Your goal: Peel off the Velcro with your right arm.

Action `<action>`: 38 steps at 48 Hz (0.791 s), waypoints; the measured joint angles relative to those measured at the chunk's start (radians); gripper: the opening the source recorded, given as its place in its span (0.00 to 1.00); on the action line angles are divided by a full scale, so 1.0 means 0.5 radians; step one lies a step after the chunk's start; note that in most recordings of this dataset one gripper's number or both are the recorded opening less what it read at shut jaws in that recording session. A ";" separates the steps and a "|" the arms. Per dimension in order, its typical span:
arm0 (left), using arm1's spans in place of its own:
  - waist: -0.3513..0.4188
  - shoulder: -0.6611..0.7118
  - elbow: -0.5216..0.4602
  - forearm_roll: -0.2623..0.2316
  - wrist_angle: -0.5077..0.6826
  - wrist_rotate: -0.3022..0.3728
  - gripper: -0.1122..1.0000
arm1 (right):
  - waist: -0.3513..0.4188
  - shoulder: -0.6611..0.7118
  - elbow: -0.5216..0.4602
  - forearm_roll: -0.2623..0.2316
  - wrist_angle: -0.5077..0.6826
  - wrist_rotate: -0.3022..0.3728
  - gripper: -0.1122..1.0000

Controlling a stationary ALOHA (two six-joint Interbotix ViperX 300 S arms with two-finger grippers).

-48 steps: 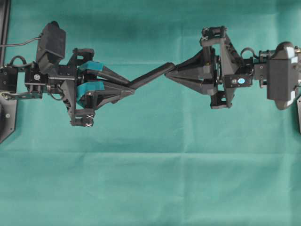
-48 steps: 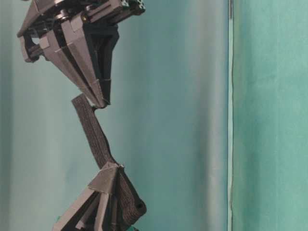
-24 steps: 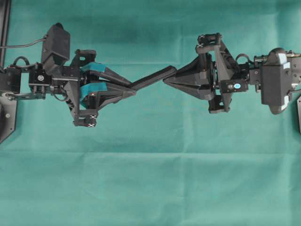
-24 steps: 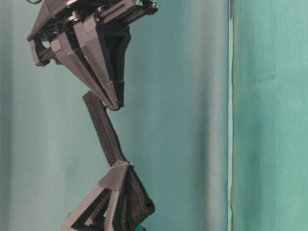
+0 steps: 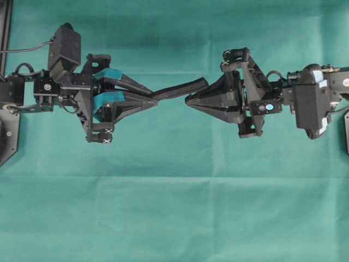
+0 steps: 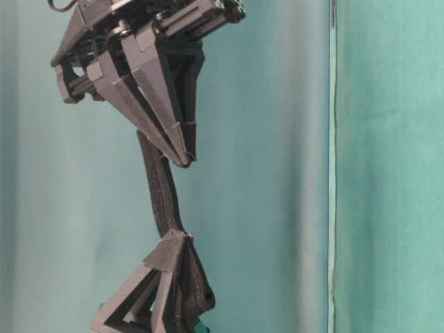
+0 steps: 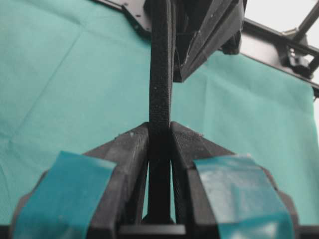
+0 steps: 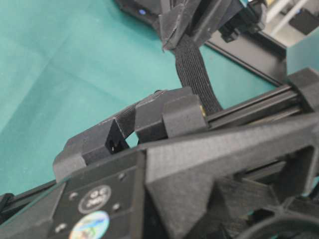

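Velcro (image 5: 180,90) strung mid-air between both arms above green bench (image 5: 174,207); left end effector (image 5: 154,97) clamped on one end, right end effector (image 5: 188,100) closed, tips at strip's far end

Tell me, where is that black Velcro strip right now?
In the overhead view the Velcro strip hangs above the green cloth near the middle, stretched between the left gripper with teal-taped fingers and the right gripper, both shut on it.
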 measured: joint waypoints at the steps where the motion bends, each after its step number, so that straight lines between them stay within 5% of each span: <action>1: 0.000 0.000 -0.003 0.000 -0.003 0.000 0.20 | 0.000 0.003 0.003 0.000 -0.006 0.000 0.18; 38: 0.000 0.000 -0.003 0.000 -0.021 0.000 0.20 | 0.003 0.150 -0.058 -0.003 -0.150 0.000 0.18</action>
